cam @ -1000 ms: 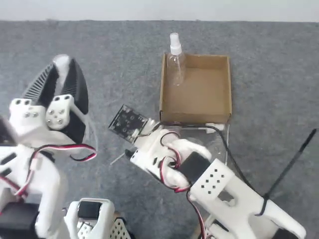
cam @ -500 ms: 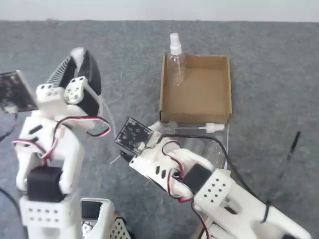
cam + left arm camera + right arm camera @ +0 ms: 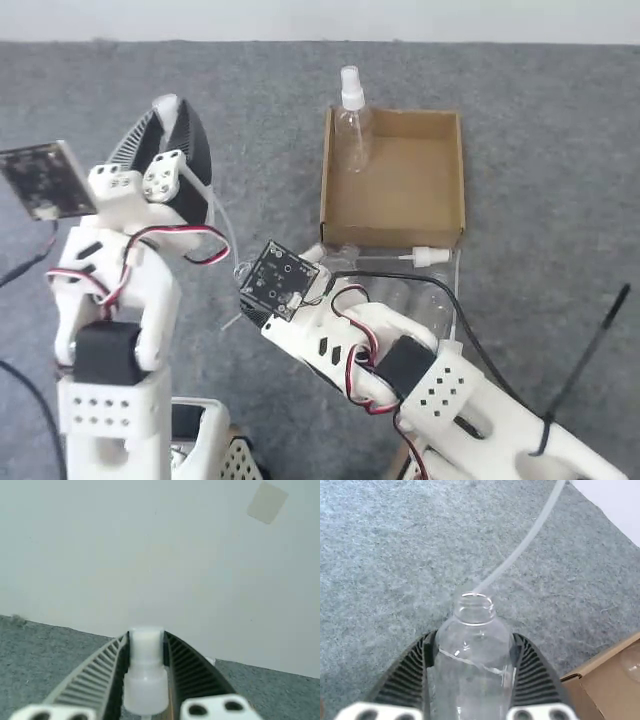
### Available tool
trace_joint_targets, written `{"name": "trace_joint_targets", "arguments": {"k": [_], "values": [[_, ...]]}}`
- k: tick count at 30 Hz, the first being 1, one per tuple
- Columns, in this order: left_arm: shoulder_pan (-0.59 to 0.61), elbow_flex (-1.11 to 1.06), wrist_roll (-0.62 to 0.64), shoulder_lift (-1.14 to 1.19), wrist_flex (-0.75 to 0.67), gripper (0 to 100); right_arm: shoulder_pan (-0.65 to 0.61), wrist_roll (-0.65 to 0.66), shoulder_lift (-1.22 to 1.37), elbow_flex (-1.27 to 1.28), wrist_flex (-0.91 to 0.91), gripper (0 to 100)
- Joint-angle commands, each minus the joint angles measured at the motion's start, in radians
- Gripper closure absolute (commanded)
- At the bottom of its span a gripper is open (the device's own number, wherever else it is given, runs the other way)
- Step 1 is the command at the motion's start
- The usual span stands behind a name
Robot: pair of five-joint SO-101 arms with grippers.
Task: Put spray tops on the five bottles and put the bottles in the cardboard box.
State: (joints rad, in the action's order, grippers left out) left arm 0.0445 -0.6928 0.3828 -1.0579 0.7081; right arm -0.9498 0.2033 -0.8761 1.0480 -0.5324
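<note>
My left gripper [image 3: 146,637] is shut on a white spray top [image 3: 146,672], held high at the left of the high view [image 3: 166,106]. Its thin tube [image 3: 222,225] hangs down toward the right arm. My right gripper [image 3: 475,640] is shut on a clear uncapped bottle [image 3: 472,665]. The tube [image 3: 520,550] comes in slantwise and its tip is at the bottle's open mouth [image 3: 476,604]. The cardboard box [image 3: 400,215] lies beyond the right arm. One capped bottle [image 3: 353,125] stands in its far left corner.
Just in front of the box a loose spray top [image 3: 432,257] lies on a clear tray [image 3: 452,290] with more clear bottles [image 3: 400,295]. Grey carpet covers the table. A thin black cable [image 3: 590,340] rises at the right. The box's corner [image 3: 607,680] is close to the held bottle.
The left arm has swung right and forward with the spray top, bringing the tube's end to the bottle's mouth. The right arm shifted slightly, still holding the bottle.
</note>
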Motion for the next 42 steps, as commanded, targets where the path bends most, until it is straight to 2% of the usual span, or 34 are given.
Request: {"name": "trace_joint_targets", "arguments": {"k": [1, 6, 12, 16, 20, 22, 25, 28, 31, 39, 42], "values": [[-0.003, -0.021, 0.012, 0.011, -0.060, 99, -0.004, -0.014, -0.041, -0.003, 0.001, 99.3], [-0.003, -0.015, 0.012, 0.009, -0.026, 99, -0.002, -0.014, -0.041, -0.003, 0.001, 99.3], [-0.005, 0.022, 0.006, 0.009, 0.175, 99, 0.002, -0.035, -0.041, -0.003, 0.008, 99.3], [-0.005, 0.013, -0.106, -0.011, 0.247, 99, 0.004, -0.058, -0.039, -0.003, 0.005, 99.3], [-0.006, -0.002, -0.127, -0.104, 0.284, 99, 0.004, -0.060, -0.039, -0.003, 0.010, 99.3], [-0.048, -0.001, -0.140, -0.155, 0.327, 99, 0.018, -0.061, -0.039, -0.003, 0.012, 99.3], [-0.170, -0.012, -0.193, -0.196, 0.399, 99, 0.041, -0.075, -0.039, -0.003, 0.012, 99.3], [-0.238, -0.048, -0.196, -0.196, 0.381, 99, 0.044, -0.115, -0.045, -0.003, 0.012, 99.3], [-0.239, -0.097, -0.195, -0.196, 0.334, 99, 0.045, -0.123, -0.048, -0.002, 0.010, 99.3], [-0.238, -0.107, -0.195, -0.201, 0.359, 98, 0.045, -0.118, -0.050, 0.046, 0.010, 99.3], [-0.238, -0.108, -0.195, -0.198, 0.365, 93, 0.047, -0.121, -0.050, 0.057, 0.041, 99.3]]}}
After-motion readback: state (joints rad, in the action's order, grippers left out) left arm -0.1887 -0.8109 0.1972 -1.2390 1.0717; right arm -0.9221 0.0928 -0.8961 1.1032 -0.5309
